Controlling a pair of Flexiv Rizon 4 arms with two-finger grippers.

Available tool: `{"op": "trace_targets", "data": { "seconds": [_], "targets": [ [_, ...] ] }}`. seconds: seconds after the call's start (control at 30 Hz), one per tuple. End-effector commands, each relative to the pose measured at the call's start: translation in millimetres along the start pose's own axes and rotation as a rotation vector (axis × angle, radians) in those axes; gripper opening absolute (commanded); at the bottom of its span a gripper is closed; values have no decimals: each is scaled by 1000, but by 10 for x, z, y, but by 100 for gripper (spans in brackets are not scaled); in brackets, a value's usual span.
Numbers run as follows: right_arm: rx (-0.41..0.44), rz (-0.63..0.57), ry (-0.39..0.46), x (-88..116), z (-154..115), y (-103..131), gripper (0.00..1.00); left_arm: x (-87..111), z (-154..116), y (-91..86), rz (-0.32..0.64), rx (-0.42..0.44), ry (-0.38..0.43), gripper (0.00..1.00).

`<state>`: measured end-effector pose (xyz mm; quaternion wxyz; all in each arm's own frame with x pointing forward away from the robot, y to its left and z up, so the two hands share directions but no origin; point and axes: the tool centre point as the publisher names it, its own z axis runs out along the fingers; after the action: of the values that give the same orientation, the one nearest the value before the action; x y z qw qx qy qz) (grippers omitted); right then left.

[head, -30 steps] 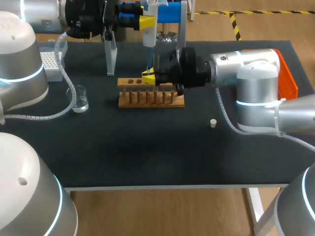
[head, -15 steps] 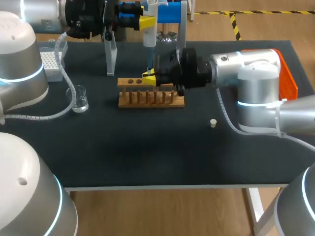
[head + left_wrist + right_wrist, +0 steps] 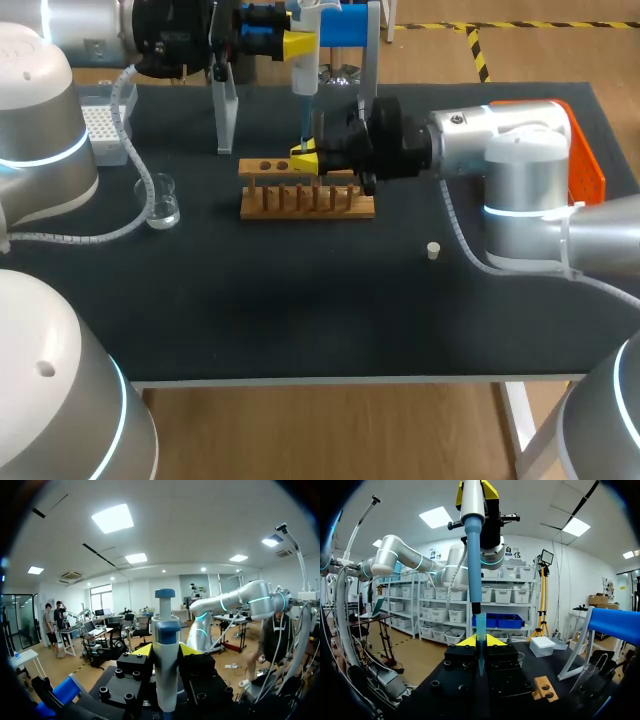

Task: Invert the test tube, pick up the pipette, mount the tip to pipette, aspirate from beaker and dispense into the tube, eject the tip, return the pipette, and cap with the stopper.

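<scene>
Left gripper (image 3: 297, 45) clamped on pipette (image 3: 305, 72), far centre above wooden rack (image 3: 306, 203) | right gripper (image 3: 303, 158) closed narrowly on pipette tip (image 3: 480, 656) just over rack | pipette end at tip mouth | mount tip: keep pipette vertical, tip steady, press slowly.

Two silver robot arms, a left arm (image 3: 40, 110) and a right arm (image 3: 512, 160), carry two black yellow-tipped grippers: the left gripper (image 3: 300, 45) and the right gripper (image 3: 303, 158). There is one each of the following:

- white-and-blue plastic pipette (image 3: 305, 68)
- translucent pipette tip (image 3: 480, 630)
- clear glass test tube (image 3: 480, 666)
- wooden rack (image 3: 306, 203)
- glass beaker (image 3: 162, 200)
- small white stopper (image 3: 433, 250)
- white tip box (image 3: 100, 130)
- orange crate (image 3: 585, 165)
- grey stand (image 3: 226, 115)
</scene>
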<state>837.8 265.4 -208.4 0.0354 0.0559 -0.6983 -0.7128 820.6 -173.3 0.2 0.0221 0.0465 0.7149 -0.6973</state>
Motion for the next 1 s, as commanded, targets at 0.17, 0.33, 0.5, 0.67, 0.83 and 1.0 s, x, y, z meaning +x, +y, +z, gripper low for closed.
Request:
{"op": "trace_targets", "data": {
  "seconds": [0.17,0.33,0.5,0.67,0.83,1.0],
  "targets": [
    [3,-1,-3,10,-22,37,0,-9,-4,28,0,-1,3,0],
    [5,2,-2,6,-24,35,0,-9,-4,28,0,-1,3,0],
    [7,3,2,-1,-5,45,0,-9,-4,28,0,-1,3,0],
    [10,5,9,-3,25,69,0,-9,-4,28,0,-1,3,0],
    [11,5,15,3,39,84,0,-9,-4,28,0,-1,3,0],
    [12,10,20,21,48,73,0,-9,-4,28,0,-1,3,0]
  ]
}}
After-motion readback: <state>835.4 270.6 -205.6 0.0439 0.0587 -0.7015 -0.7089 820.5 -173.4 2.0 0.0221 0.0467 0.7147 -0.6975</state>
